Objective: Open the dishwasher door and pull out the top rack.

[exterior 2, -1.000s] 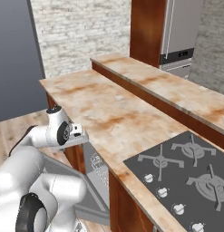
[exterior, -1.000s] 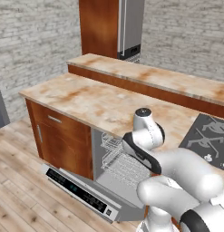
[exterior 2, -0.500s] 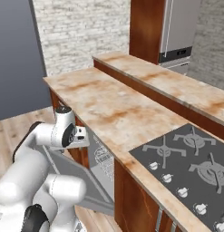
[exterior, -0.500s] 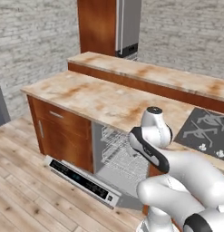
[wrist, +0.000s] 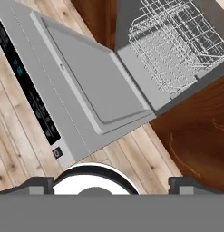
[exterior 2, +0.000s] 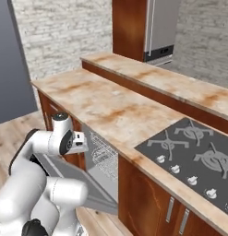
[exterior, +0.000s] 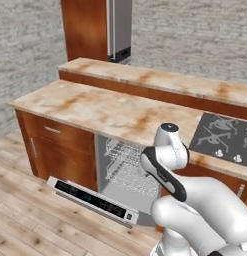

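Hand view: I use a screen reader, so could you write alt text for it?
The dishwasher door lies fully open over the wood floor, its black control strip at the outer edge. Wire racks sit inside the dishwasher, beside a reddish-brown cabinet.

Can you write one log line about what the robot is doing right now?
dishwasher door: fully down, flat | top rack: inside the tub, not pulled | hand: above door, holding nothing

Grey dishwasher door, silver-white wire top rack

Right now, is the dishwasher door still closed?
No, the dishwasher door lies folded down flat over the floor, and the wire racks show inside the open cavity.
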